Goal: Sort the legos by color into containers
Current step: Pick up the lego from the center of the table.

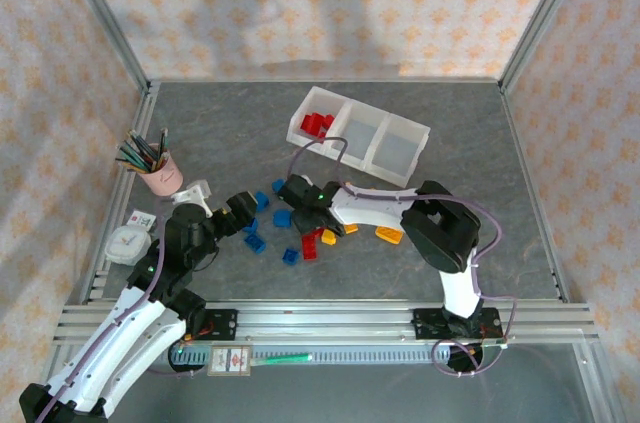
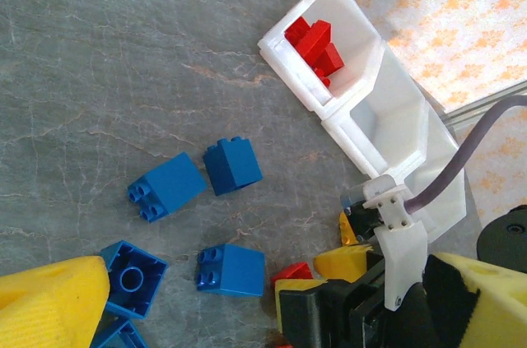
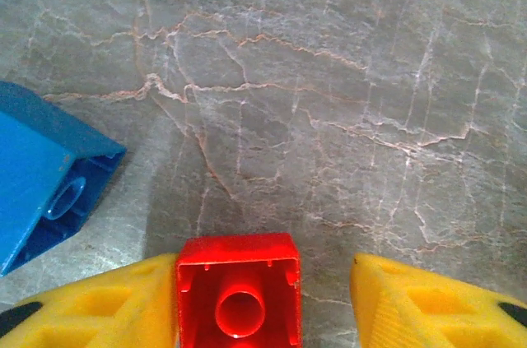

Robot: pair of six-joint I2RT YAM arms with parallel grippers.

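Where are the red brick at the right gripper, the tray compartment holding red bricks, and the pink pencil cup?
Red brick [image 3: 239,299]: right wrist view, its hollow underside.
Red-brick compartment [image 2: 290,75]: left wrist view, its white outer wall.
Pink pencil cup [image 1: 160,179]: top view, its pink side.

Red legos [image 1: 318,124] in tray [image 1: 398,148]; mixed legos [image 1: 290,256] scattered nearby.

**Glossy bricks on a dull, stone-look table**

We see a matt grey table top [image 3: 346,101], smooth and veined like stone. The red lego [image 3: 239,282] is glossy moulded plastic that catches the light, and the blue legos [image 2: 233,165] share the same smooth sheen. The fingers [image 3: 428,307] of the right gripper [image 3: 262,266] look like yellow plastic with a finely ribbed, matt face. The tray [image 2: 395,109] is milky, translucent plastic. The frame rails [image 1: 330,315] are bare, satin metal, and the walls [image 1: 300,3] look like matt printed paper.
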